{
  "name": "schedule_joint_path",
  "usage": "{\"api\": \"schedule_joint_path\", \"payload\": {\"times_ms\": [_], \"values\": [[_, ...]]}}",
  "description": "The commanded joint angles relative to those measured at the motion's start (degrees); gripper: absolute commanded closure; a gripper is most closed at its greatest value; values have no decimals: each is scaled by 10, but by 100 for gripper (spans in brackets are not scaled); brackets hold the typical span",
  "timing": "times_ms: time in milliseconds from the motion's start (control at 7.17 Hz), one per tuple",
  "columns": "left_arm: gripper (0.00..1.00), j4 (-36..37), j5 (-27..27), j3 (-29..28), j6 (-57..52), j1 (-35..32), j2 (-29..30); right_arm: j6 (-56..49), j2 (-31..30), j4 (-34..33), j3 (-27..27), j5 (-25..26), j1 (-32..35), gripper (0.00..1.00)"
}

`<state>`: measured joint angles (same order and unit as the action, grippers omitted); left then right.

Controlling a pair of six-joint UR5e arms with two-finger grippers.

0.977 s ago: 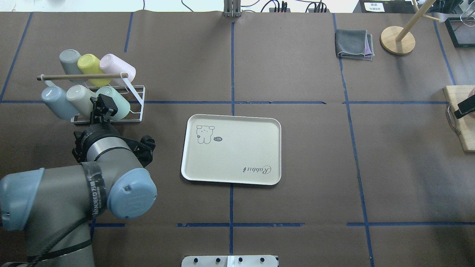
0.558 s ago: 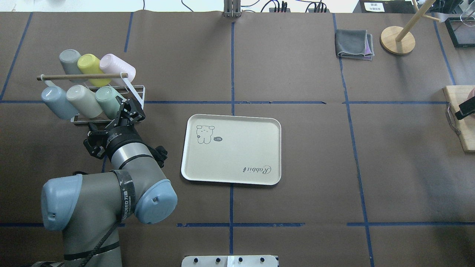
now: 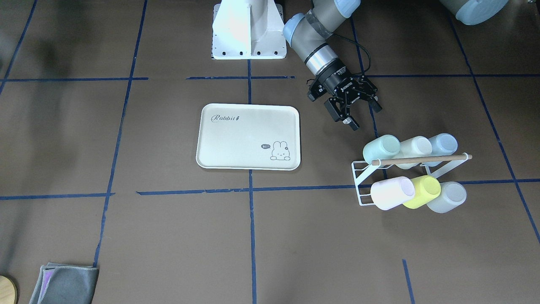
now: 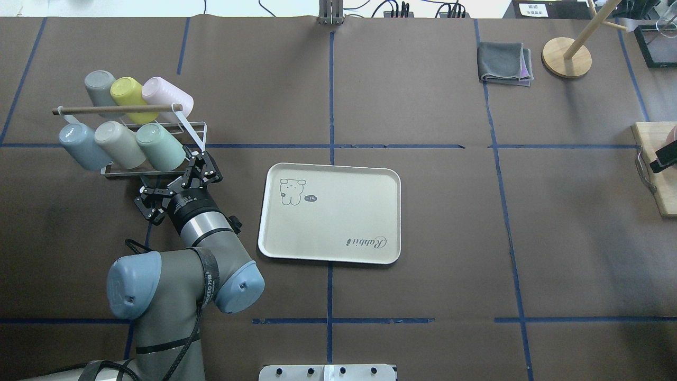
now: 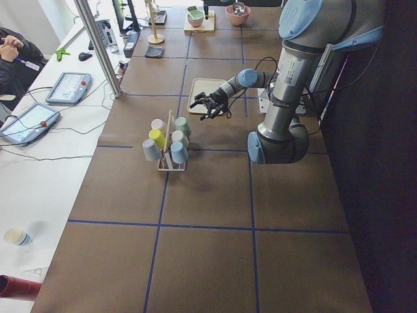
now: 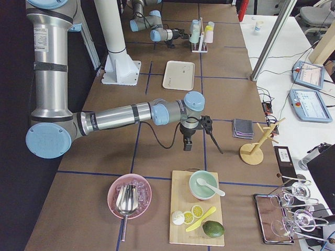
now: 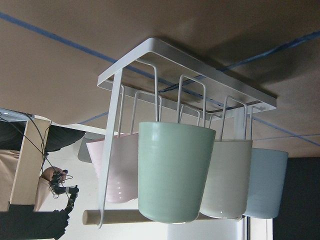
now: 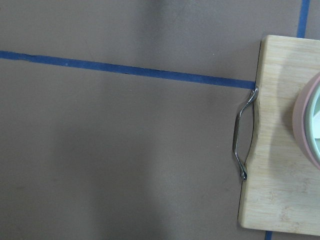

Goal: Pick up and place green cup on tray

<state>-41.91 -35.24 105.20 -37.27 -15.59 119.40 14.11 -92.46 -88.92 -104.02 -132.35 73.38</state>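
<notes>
The green cup (image 4: 160, 146) hangs tilted on the white wire rack (image 4: 197, 138), rightmost in the near row; it also shows in the front view (image 3: 382, 148) and fills the left wrist view (image 7: 175, 170). My left gripper (image 4: 203, 166) is open and empty, just to the near right of the cup and clear of it, pointing at it (image 3: 346, 116). The cream tray (image 4: 328, 222) with "Rabbit" lettering lies flat and empty to the right of the gripper (image 3: 244, 139). My right gripper (image 4: 664, 157) is at the far right edge, mostly cut off; it is open.
The rack also holds a blue cup (image 4: 76, 145), a cream cup (image 4: 119, 144), and grey, yellow (image 4: 127, 91) and pink (image 4: 166, 95) cups behind a wooden bar (image 4: 116, 109). A folded grey cloth (image 4: 505, 63), a wooden stand (image 4: 566, 57) and a cutting board (image 4: 656, 174) are on the right.
My left arm has swung to the right and its gripper has drawn back off the green cup to the cup's near right. The cups and tray have not moved.
</notes>
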Motion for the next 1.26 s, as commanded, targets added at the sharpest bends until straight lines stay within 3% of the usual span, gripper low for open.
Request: {"api": "schedule_joint_path", "payload": {"times_ms": [0, 1116], "values": [[0, -45, 10, -46, 0, -1, 0, 1, 0, 1, 0, -1, 0, 0], [0, -73, 27, -101, 3, -33, -19, 2, 2, 2, -4, -8, 1, 0]]}}
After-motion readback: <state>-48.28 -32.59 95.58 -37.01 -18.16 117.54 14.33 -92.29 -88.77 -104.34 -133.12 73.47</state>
